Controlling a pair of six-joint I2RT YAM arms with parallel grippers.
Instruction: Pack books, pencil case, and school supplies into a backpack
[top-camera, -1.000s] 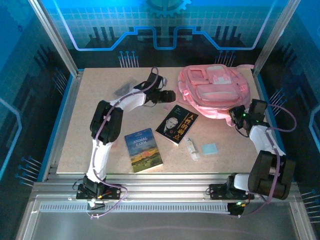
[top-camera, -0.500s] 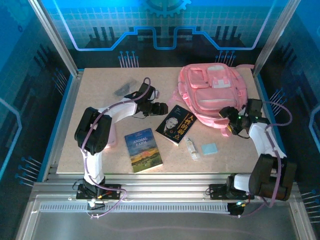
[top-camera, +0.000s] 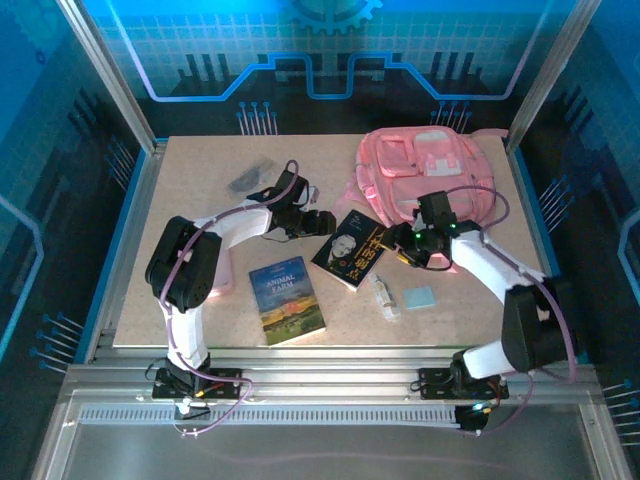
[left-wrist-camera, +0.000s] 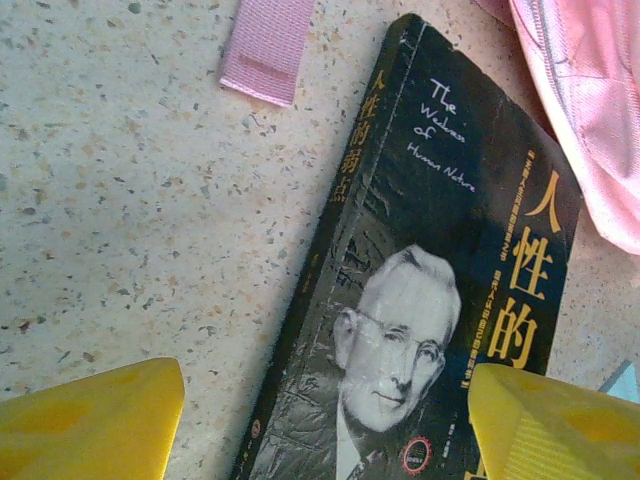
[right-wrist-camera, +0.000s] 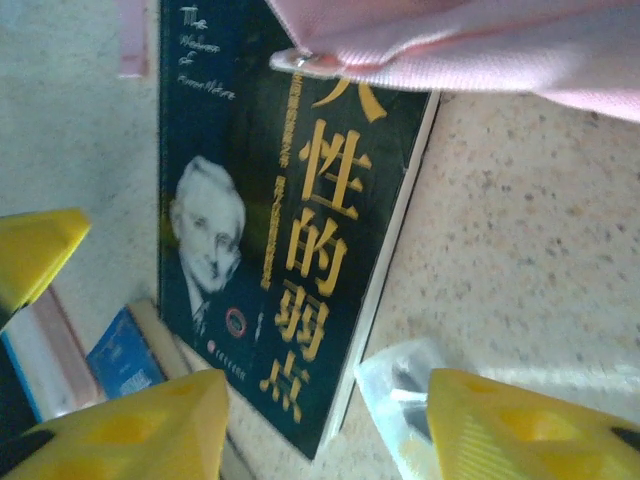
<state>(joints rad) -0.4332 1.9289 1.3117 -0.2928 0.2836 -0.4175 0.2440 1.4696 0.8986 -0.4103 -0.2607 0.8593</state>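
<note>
Animal Farm (top-camera: 287, 300) lies flat nearest the front edge of the desk (top-camera: 470, 325), cover up. Right of it sit the tube (top-camera: 383, 296) and then the blue pad (top-camera: 419, 297), both on the desk and a little apart. The pencil case (top-camera: 229, 277) is left of Animal Farm, mostly hidden under the left arm.

Next back, mid-desk, is the black book (top-camera: 353, 250), cover up. The left pincer (left-wrist-camera: 320, 410) hovers over its spine side, jaws wide, holding nothing. The right pincer (right-wrist-camera: 320, 410) hovers over the same book's near corner from the other side, jaws apart, nothing gripped. The tube's end shows just by its right finger. In both wrist views the hem of the backpack (top-camera: 430, 175) overlaps the black book's far corner. A loose pink strap end (left-wrist-camera: 265, 45) lies on the desk just beyond the book's spine.

The backpack rests at the far right, front pockets up. The dark grey item (top-camera: 248, 178) is at the far left, well apart from the rest.
</note>
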